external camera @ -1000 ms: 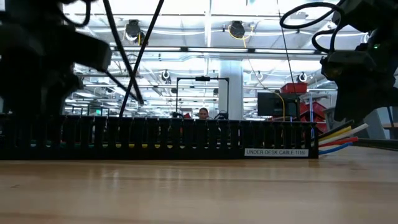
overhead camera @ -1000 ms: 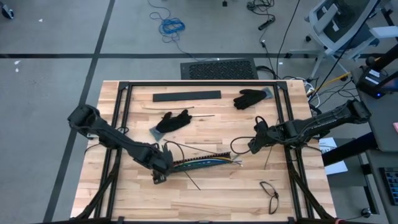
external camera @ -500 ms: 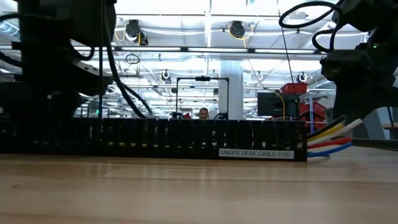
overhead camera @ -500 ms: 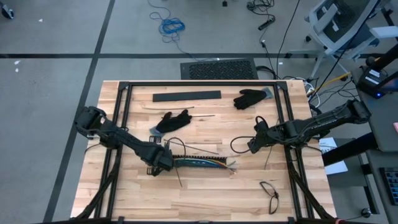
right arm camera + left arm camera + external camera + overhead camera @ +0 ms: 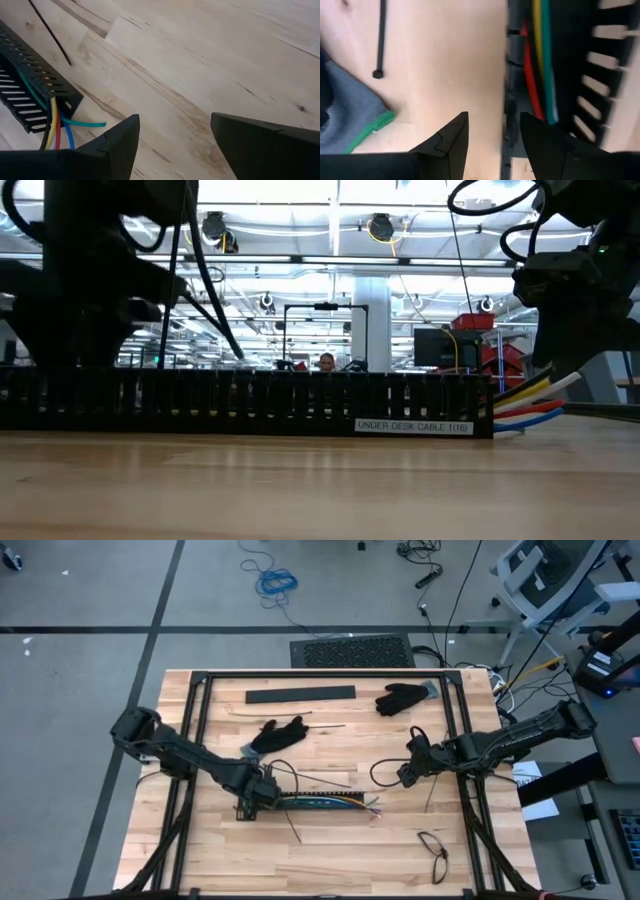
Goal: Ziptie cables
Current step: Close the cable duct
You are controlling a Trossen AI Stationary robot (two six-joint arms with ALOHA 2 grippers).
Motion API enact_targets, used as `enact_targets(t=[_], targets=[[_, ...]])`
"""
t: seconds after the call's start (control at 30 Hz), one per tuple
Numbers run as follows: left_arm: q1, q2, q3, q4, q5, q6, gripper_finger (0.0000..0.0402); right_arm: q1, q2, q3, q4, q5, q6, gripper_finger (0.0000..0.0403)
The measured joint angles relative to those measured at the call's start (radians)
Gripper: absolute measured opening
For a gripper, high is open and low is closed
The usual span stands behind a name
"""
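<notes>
We are looking at the desk (image 5: 330, 860), its front edge lying bare. The slotted cable duct (image 5: 325, 803), labelled "UNDER DESK CABLE", is holding the cables (image 5: 368, 804) mid-desk. Left gripper (image 5: 262, 796) is hanging open at the duct's left end; right gripper (image 5: 404, 774) is hovering open, empty.

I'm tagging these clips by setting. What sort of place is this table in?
Probably a large open lab or workshop: the low view shows rows of ceiling lights and equipment racks behind the table; the high view shows a grey floor with loose cables and an office chair.
</notes>
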Motion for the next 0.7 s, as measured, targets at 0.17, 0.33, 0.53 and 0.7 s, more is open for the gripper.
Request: enact_targets(t=[0.17,0.33,0.53,0.7], targets=[[0.0,-0.037,0.0,-0.006,0.004,0.0,0.0173,0.0,0.0,0.0,0.0,0.0,-0.002,0.0242],[0.007,-0.089,0.058,-0.113,0.033,0.034,0.0173,0.0,0.0,0.0,0.004,-0.001,-0.002,0.0242],[0.036,-0.195,0.301,-0.419,-0.089,0.114,0.0173,0.0,0.0,0.0,0.007,-0.008,-0.013,0.0242],[0.147,-0.314,0.387,-0.482,-0.267,0.257,0.0173,-0.001,0.001,0.0,0.026,0.0,-0.026,0.0242]])
